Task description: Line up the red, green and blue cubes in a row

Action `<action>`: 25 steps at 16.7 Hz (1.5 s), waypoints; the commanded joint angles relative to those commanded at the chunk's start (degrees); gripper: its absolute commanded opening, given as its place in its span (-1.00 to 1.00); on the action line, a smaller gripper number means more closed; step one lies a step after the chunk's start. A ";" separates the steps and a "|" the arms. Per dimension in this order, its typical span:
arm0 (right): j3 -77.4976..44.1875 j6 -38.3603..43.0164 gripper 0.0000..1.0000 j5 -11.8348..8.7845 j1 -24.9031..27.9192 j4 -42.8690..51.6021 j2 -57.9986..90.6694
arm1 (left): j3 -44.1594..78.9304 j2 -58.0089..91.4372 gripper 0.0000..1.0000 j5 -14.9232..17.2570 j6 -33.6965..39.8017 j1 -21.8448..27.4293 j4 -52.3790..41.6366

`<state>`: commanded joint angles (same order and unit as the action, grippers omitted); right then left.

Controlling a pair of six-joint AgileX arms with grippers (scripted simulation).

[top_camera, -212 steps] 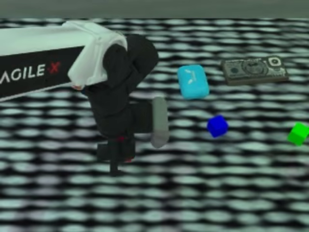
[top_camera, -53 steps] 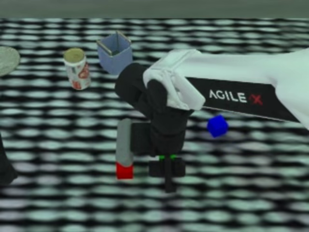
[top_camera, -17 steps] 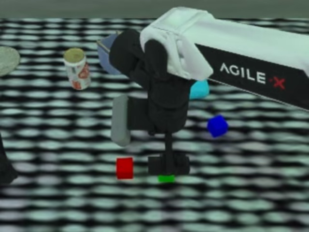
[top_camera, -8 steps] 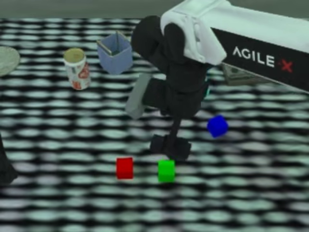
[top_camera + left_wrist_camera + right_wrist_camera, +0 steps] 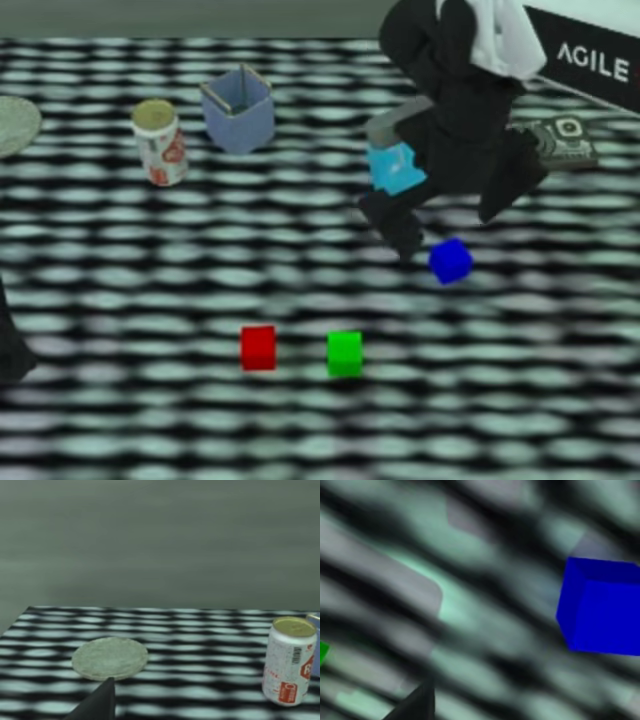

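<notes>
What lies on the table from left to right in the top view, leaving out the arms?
Grey disc → can → pale-blue box → red cube → green cube → cyan block → blue cube → grey radio-like device.

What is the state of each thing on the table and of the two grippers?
Red cube: resting on the table, free.
Green cube: resting beside the red cube, a gap between them, free.
Blue cube: resting apart, not in the row.
Can: upright.
Pale-blue box: upright, open at the top.
Cyan block: partly hidden by the right arm.
Right gripper: beside the blue cube, holding nothing.
Left gripper: parked at the table's left edge.
</notes>
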<state>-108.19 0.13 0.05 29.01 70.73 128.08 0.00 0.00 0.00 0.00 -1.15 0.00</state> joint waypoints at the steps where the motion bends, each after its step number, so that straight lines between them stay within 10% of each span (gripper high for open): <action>1: -0.08 1.62 1.00 0.08 -0.92 -0.20 0.00 | 0.00 0.00 1.00 0.00 0.00 0.00 0.00; 21: 11.67 3.11 1.00 0.20 -1.64 -17.68 5.39 | 0.00 0.00 1.00 0.00 0.00 0.00 0.00; 25: 11.67 3.11 0.40 0.20 -1.64 -17.68 5.39 | 0.00 0.00 1.00 0.00 0.00 0.00 0.00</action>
<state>-96.52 3.25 0.25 27.37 53.05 133.47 0.00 0.00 0.00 0.00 -1.15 0.00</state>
